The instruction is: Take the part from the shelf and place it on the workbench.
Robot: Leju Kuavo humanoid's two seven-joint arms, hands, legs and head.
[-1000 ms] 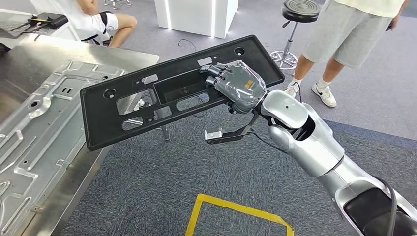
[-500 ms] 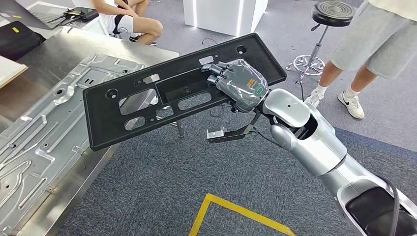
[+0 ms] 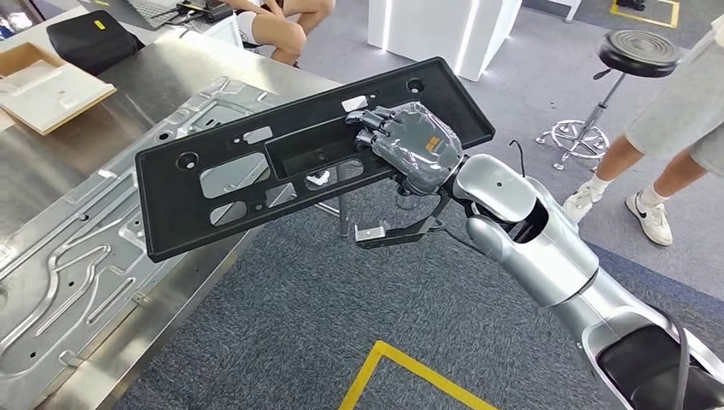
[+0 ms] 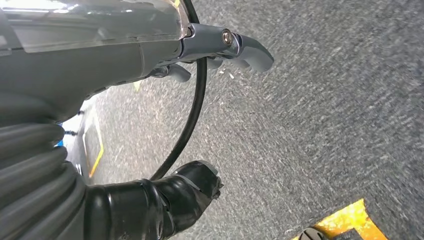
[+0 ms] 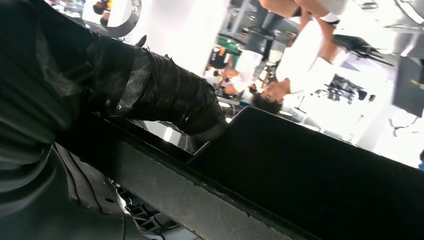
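The part (image 3: 175, 209) is a long black plastic panel with several cut-outs. In the head view my right hand (image 3: 414, 145) grips it near its right end and holds it in the air, tilted. Its left half hangs over the edge of the steel workbench (image 3: 137, 94), above a stamped metal sheet (image 3: 77, 256) lying there. In the right wrist view, a dark taped finger (image 5: 160, 92) presses on the part's black rim (image 5: 310, 170). My left hand (image 4: 100, 65) hangs over grey carpet with fingers apart and nothing in it.
A cardboard piece (image 3: 47, 85) and a black bag (image 3: 94, 34) lie at the bench's far end. A person sits beyond the bench; another person's legs (image 3: 674, 145) stand right, near a stool (image 3: 636, 51). A white pillar (image 3: 444, 30) stands behind. Yellow tape (image 3: 410, 367) marks the carpet.
The camera has swung left, so the workbench has slid rightward in the picture. More of the part now lies above the bench. My right hand's grip on it is unchanged.
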